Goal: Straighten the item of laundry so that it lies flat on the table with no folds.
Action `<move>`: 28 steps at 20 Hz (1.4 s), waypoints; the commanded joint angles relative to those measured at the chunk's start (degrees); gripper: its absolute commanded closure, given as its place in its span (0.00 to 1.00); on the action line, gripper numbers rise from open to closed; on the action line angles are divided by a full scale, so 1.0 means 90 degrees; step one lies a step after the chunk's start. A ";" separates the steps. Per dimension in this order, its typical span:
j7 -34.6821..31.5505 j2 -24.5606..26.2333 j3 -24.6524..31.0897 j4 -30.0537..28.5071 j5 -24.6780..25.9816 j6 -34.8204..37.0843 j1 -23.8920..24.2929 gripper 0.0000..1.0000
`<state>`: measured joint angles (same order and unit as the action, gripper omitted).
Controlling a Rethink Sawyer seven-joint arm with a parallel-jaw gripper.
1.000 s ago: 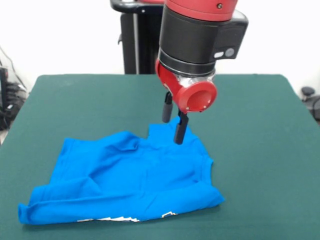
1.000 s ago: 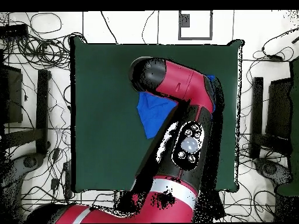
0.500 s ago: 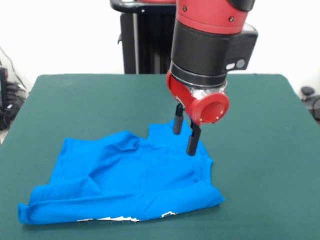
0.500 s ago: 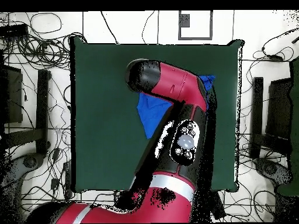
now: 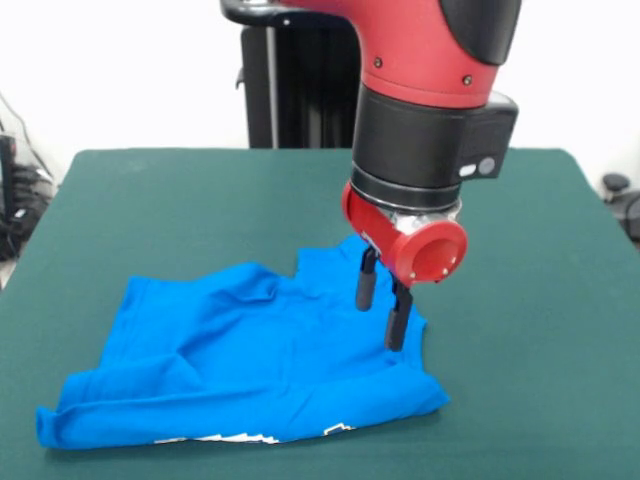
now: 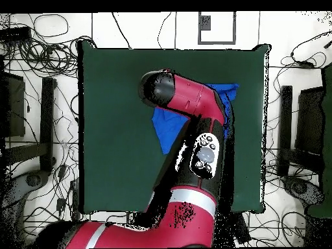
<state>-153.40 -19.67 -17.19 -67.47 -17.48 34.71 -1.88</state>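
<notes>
Directly beneath your gripper point(image 5: 383, 309) lies the item of laundry point(image 5: 250, 350), a blue T-shirt with the two dark fingers point(image 5: 367, 279) parted fully and holding nothing, their tips seen against the cloth near its right-hand edge. You cannot say from the front view whether the lower tip touches the fabric or only hovers above it. Leftward and toward the camera from the fingers the shirt spreads out across the table point(image 5: 540, 300), mostly plain blue side up, with a sliver of white graphic peeking out along its near hem. You have little of the job done, by the look of it: the near edge is doubled over into a thick roll, soft ridges cross the middle, and the corner below the fingers is bunched. Seen from overhead, the arm point(image 6: 194, 107) hides most of the shirt, so only blue patches show on either side of it. Unfolding and smoothing are left.
</notes>
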 commanded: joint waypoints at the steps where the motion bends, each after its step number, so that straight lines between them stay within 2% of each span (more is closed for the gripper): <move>1: 0.0343 0.0439 0.0938 -0.0520 0.0392 -0.0073 0.0056 0.00; 8: 0.0418 0.0560 0.0805 -0.0189 0.0513 0.0200 0.0064 0.00; 28: 0.0351 0.0304 0.1134 -0.0910 0.0963 -0.0467 0.0153 0.00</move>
<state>-153.40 -18.87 -16.02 -67.50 -11.85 34.02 -0.83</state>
